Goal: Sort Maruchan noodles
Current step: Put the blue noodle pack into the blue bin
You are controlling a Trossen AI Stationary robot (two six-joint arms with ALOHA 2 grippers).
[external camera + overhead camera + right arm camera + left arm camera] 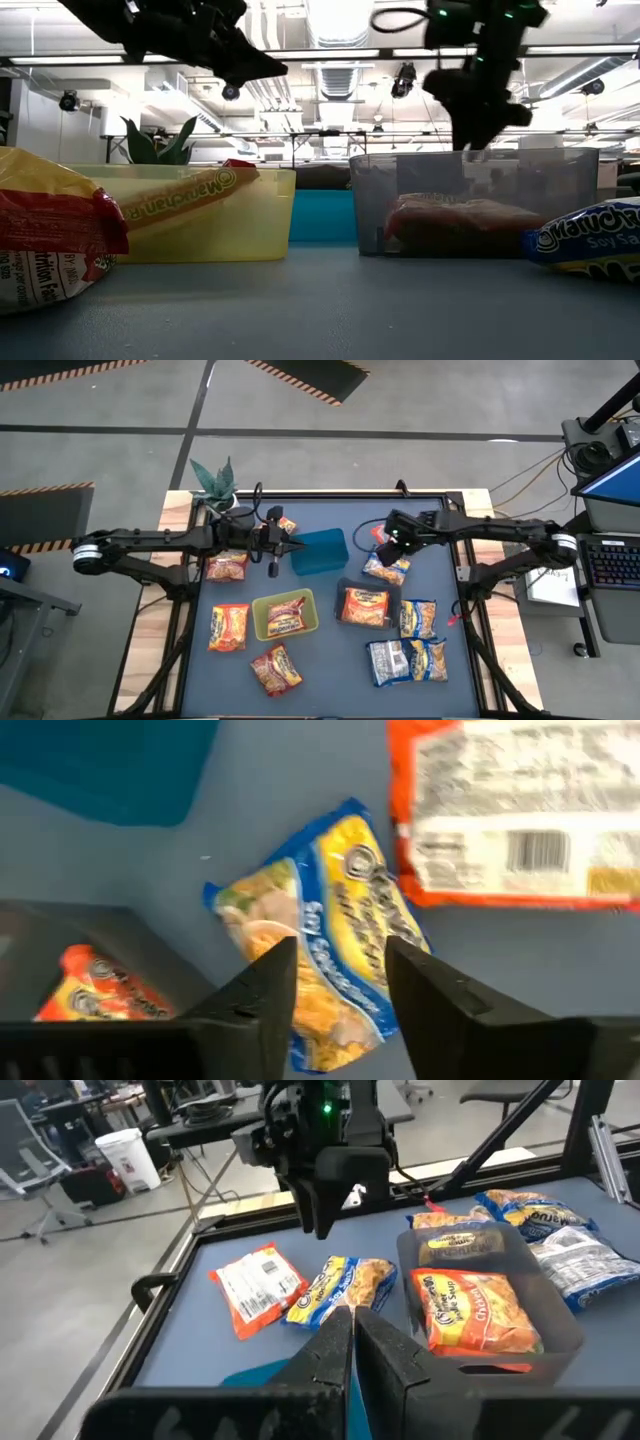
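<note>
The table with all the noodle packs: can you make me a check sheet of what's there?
Surface: dark blue-grey table, wood edges.
Job's things: noodle packs lie loose; one in the yellow tray, one in the black tray, a blue-yellow pack under the right gripper.
Clutter: blue tray, plant.
Grippers: right open above that pack, holding nothing; left gripper shut, empty, by the blue tray.
Cables: cables on the floor right of the table.
Surroundings: keyboard; chairs beyond.
</note>
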